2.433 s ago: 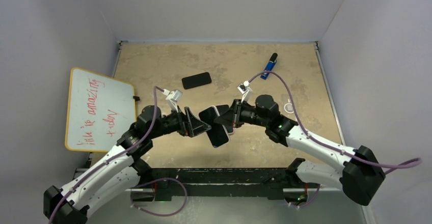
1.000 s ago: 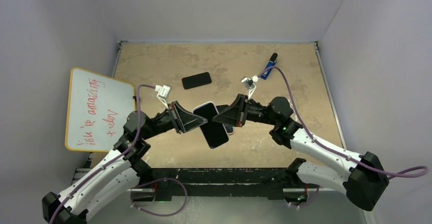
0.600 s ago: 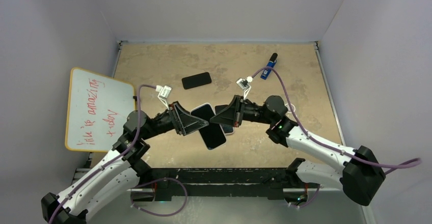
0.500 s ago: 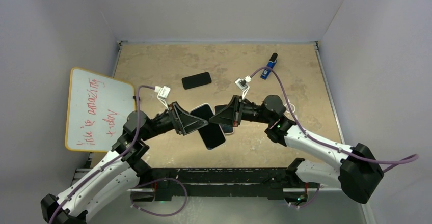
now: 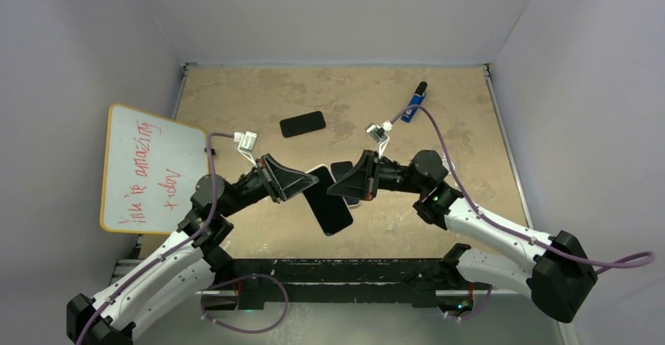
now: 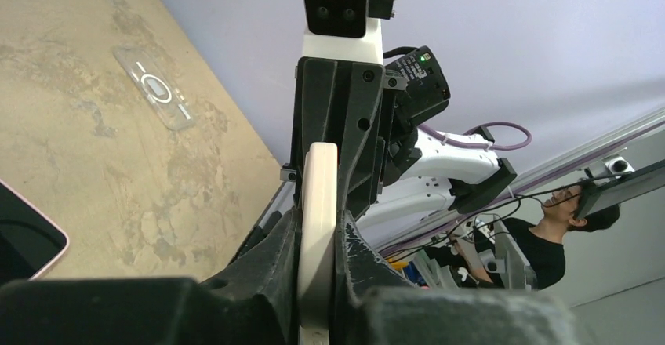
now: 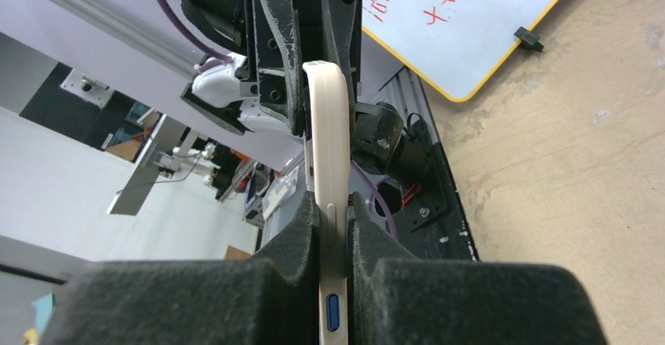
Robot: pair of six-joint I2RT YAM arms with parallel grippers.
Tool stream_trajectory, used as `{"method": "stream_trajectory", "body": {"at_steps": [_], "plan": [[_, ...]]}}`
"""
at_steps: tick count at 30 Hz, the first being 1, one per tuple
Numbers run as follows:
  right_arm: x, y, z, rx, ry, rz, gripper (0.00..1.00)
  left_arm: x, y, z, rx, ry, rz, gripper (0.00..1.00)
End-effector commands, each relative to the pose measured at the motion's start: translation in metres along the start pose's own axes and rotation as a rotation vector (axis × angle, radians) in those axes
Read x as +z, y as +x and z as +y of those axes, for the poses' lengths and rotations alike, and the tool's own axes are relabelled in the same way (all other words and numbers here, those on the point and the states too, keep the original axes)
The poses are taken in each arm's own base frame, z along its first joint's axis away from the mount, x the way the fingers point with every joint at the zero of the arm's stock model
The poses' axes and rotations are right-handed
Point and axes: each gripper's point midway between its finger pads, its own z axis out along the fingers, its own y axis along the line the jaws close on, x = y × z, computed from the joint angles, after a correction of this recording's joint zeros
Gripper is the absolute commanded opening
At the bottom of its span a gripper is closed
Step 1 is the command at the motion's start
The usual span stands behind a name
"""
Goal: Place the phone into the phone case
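Note:
A cream-rimmed phone case [image 5: 331, 208] with a black phone face showing in it hangs above the table's middle, held between both arms. My left gripper [image 5: 307, 184] is shut on its left end, and the cream edge [image 6: 319, 180] sits pinched between the fingers of my left gripper [image 6: 319, 227]. My right gripper [image 5: 349, 188] is shut on the other end. The cream edge [image 7: 325, 125], with side buttons, one of them blue, runs up from my right gripper [image 7: 333, 212]. A second dark slab with a pink rim [image 5: 342, 170] lies under the right gripper and shows as the pink-rimmed slab [image 6: 19, 239]. I cannot tell what it is.
A black phone [image 5: 303, 123] lies flat further back. A blue item [image 5: 413, 102] rests at the back right. A whiteboard [image 5: 149, 168] with red writing leans off the left edge. A clear flat piece with a ring [image 6: 157, 90] lies on the tabletop by the right arm.
My left gripper shut on the cream-rimmed case. The case swung slightly, its near end now further toward the front.

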Motion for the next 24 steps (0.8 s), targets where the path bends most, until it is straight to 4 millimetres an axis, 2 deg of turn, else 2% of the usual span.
{"method": "stream_trajectory", "body": {"at_steps": [1,4,7,13,17,22,24], "plan": [[-0.002,0.004,0.0,-0.021,0.003,0.007,0.0,0.001,-0.01,-0.024,0.035,0.116,-0.042,0.0],[-0.002,0.002,0.0,-0.023,0.001,0.005,0.0,-0.001,-0.007,-0.023,0.05,0.118,-0.031,0.0],[-0.002,-0.001,0.004,-0.025,-0.004,-0.002,0.16,-0.002,-0.003,-0.024,0.07,0.125,-0.009,0.0],[-0.001,-0.005,0.005,-0.039,0.008,-0.012,0.34,-0.006,0.002,-0.031,0.1,0.161,0.017,0.0],[0.003,-0.009,0.002,-0.049,0.016,-0.015,0.36,-0.005,0.002,-0.031,0.109,0.154,0.027,0.0],[0.004,0.011,-0.017,-0.011,0.031,0.068,0.49,-0.002,-0.01,-0.031,0.132,0.134,-0.025,0.0],[0.001,0.021,-0.023,0.009,0.037,0.088,0.5,0.002,-0.013,-0.03,0.151,0.118,-0.028,0.0]]}}
